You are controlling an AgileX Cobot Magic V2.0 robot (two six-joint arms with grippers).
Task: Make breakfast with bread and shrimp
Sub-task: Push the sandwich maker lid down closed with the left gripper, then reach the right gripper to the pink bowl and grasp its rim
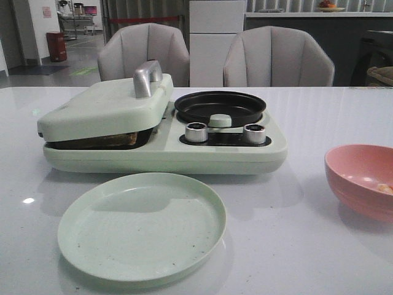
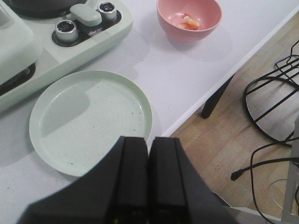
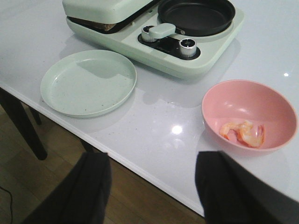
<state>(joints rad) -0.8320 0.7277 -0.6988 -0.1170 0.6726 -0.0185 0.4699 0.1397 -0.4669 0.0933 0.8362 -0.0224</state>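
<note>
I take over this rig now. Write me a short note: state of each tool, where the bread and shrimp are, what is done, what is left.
Left tool: shut, empty, above the table edge near the green plate.
Right tool: open, empty, above the table edge near the pink bowl.
Bread: inside the breakfast maker, under its nearly closed lid; only an edge shows.
Shrimp: in the pink bowl.
Black pan: empty.
Done: bread loaded.
Left: shrimp probably goes to the pan; nothing is on the plate yet.

Front view faces level across the table; both wrist views look down, sharing the plate (image 1: pixel 142 226).
</note>
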